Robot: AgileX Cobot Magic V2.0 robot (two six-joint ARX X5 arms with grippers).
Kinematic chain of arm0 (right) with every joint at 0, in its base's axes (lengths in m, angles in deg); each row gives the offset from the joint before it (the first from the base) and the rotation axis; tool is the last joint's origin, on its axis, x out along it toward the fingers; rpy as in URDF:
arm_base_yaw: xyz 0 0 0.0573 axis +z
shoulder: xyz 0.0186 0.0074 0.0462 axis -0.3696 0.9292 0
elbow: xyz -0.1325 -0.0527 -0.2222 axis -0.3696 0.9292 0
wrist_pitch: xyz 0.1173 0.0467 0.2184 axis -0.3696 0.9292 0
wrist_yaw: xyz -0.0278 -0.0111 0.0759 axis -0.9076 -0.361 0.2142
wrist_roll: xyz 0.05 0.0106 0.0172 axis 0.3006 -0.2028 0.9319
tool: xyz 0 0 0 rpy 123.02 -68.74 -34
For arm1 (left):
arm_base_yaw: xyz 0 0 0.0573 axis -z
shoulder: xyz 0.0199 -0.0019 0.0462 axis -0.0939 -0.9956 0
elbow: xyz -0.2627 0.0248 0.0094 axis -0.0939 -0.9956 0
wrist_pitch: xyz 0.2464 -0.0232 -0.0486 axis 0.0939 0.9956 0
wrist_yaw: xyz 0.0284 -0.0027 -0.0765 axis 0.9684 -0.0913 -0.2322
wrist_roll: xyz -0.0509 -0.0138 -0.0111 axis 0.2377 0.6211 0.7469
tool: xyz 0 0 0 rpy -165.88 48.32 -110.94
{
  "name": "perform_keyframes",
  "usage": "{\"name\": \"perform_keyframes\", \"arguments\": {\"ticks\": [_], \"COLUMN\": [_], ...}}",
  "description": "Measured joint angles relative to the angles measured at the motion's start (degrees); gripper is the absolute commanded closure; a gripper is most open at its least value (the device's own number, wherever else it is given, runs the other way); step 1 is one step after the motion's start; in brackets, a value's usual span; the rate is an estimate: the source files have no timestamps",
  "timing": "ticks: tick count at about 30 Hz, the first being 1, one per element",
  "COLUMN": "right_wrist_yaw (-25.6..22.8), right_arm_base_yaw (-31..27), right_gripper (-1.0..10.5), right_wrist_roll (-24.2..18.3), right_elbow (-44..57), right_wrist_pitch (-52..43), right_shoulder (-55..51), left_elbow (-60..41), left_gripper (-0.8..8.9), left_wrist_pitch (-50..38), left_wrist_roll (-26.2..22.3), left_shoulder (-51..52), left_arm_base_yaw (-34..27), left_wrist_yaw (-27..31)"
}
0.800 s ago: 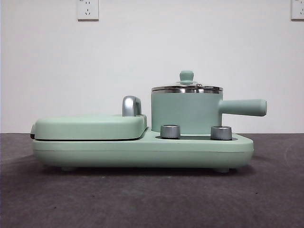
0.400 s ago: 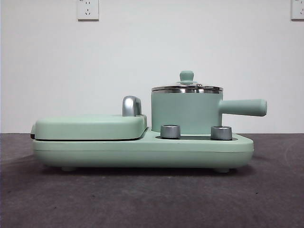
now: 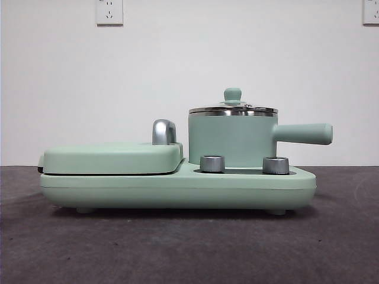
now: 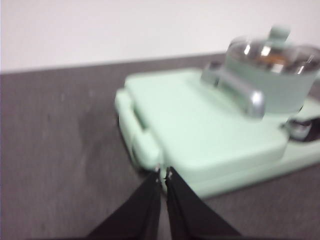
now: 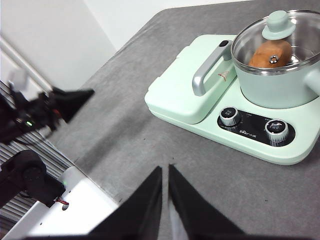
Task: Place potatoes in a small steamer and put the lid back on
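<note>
**A:** ok starting closest to the front camera: a wide strip of bare dark grey table (image 3: 189, 248), matte and slightly fuzzy-looking, with open room in front of the mint-green cooker base (image 3: 177, 192) and out past both of its ends. Rounded corners on that base, little feet underneath.

**B:** And the arms?

**A:** Both hang back off the appliance. The left gripper (image 4: 163, 172) has its black jaws pinched together, tips well out past the griddle end of the base. The right gripper (image 5: 165, 169) is also closed up, nothing in it, well apart over bare table.

**B:** Then the cooker itself?

**A:** Two ribbed metal dials (image 3: 212, 164) up front on the base, flat smooth griddle cover (image 3: 112, 158) on one side with a chrome handle (image 3: 163, 132). Behind the dials stands the small steamer (image 3: 232, 139), a cylinder with a steel rim, its straight handle poking sideways past the base edge. The glass lid (image 3: 233, 109) sits flat on its rim. Through the glass in the right wrist view, the orange-brown potato (image 5: 270, 52) lies inside the pot.
</note>
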Motion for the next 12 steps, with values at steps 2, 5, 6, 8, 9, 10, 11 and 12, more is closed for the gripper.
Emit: {"name": "perform_keyframes", "arguments": {"ticks": [2,5,6,8,9,10,11,12], "right_wrist_yaw": [0.0,0.0,0.0,0.0,0.0,0.02,0.0,0.0], "right_arm_base_yaw": [0.0,0.0,0.0,0.0,0.0,0.0,0.0,0.0], "right_gripper": [9.3,9.3,9.3,9.3,9.3,9.3,9.3,9.3], "right_wrist_roll": [0.0,0.0,0.0,0.0,0.0,0.0,0.0,0.0], "right_elbow": [0.0,0.0,0.0,0.0,0.0,0.0,0.0,0.0], "right_wrist_pitch": [0.0,0.0,0.0,0.0,0.0,0.0,0.0,0.0], "right_shoulder": [0.0,0.0,0.0,0.0,0.0,0.0,0.02,0.0], "left_elbow": [-3.15,-6.38,-7.28,-9.42,-9.73,-10.01,-10.16,-10.29], "left_gripper": [7.94,7.94,7.94,7.94,7.94,7.94,7.94,7.94], "left_wrist_pitch": [-0.02,-1.53,-2.16,-3.78,-4.52,-5.16,-5.46,-5.73], "left_wrist_roll": [0.0,0.42,1.01,3.17,4.09,4.96,5.53,5.95], "left_shoulder": [2.12,4.15,4.55,4.98,5.05,5.05,5.14,5.35], "left_arm_base_yaw": [-0.39,-0.92,-1.05,-1.09,-1.09,-1.07,-1.07,-1.07], "left_wrist_yaw": [0.0,2.16,3.72,7.74,9.22,10.75,12.0,12.7]}}
